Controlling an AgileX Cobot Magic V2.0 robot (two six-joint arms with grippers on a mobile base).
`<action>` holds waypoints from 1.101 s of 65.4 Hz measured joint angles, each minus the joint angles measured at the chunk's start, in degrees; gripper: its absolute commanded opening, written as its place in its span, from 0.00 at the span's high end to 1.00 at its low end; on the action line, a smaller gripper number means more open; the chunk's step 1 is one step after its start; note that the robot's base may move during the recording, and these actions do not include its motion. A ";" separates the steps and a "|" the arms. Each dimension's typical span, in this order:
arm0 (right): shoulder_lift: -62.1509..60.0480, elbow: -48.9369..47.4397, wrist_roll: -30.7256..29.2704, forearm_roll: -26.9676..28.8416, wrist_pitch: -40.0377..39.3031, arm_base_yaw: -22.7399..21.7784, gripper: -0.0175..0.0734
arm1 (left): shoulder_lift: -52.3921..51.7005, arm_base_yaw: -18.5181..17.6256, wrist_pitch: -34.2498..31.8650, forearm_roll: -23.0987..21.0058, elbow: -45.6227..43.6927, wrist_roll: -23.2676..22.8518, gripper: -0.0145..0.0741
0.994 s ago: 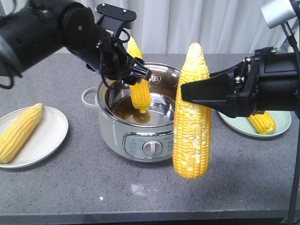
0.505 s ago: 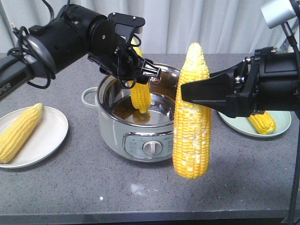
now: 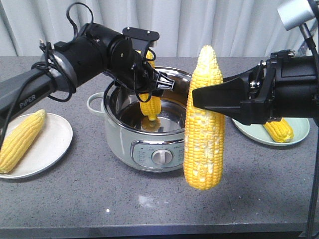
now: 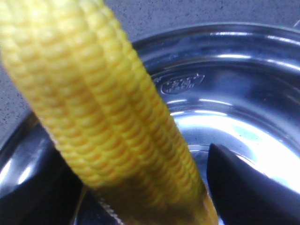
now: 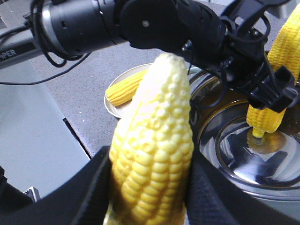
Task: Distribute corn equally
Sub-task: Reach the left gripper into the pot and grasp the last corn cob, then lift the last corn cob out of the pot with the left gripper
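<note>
The left gripper (image 3: 151, 92) has its jaws open around a cob (image 3: 149, 107) standing upright inside the pot (image 3: 149, 144) at worktop centre. The right gripper (image 3: 199, 97), jaws closed on the pale-patched cob (image 3: 203, 144), holds it upright at the pot's 5 o'clock. One cob (image 3: 20, 140) lies on the 9 o'clock plate (image 3: 55, 139), another (image 3: 279, 129) on the 3 o'clock plate (image 3: 249, 132). Risks: the left cob clipping the pot rim if swung sideways, or slick kernels slipping through either grip.

Electric pot (image 3: 119, 139) on table (image 3: 75, 199) (grey)
</note>
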 measured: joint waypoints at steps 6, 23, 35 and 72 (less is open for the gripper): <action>0.00 0.00 0.00 0.00 0.00 0.00 0.57 | 1.00 0.00 -0.05 0.00 0.00 0.00 0.25; 0.00 0.00 0.00 0.00 0.00 0.00 0.57 | 1.71 -0.05 -0.97 -0.16 0.00 -0.40 0.47; 0.00 0.00 0.00 0.00 0.00 0.00 0.57 | 1.71 -0.05 -0.85 -0.20 0.00 -0.40 0.49; 0.00 0.00 0.00 0.00 0.00 0.00 0.57 | -12.50 -0.05 5.84 -0.05 0.00 4.05 0.49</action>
